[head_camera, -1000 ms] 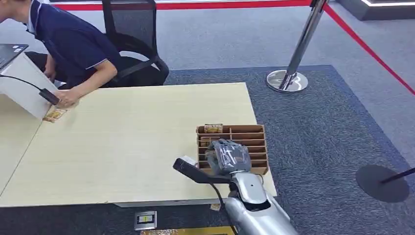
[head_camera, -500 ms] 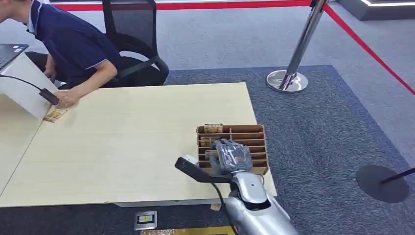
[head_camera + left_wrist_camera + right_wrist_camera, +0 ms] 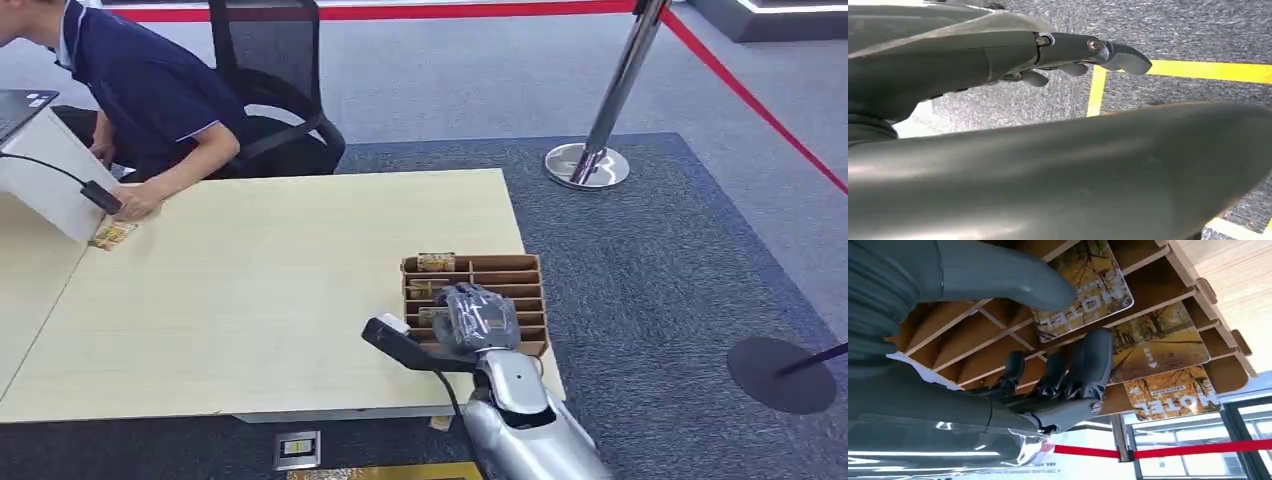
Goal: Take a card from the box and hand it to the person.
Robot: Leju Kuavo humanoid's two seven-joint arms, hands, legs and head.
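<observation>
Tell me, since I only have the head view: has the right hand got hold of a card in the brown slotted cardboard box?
Observer: In the right wrist view the right hand's grey thumb lies against the nearest card, printed with autumn trees and HOTEL, seated in the brown slotted cardboard box. I cannot confirm a pinch.
Operator: Any other cards?
Observer: Two more cards of the same print stand in the slots beyond.
Operator: And the left hand?
Observer: The left hand hangs over grey carpet with yellow tape lines, holding nothing.
</observation>
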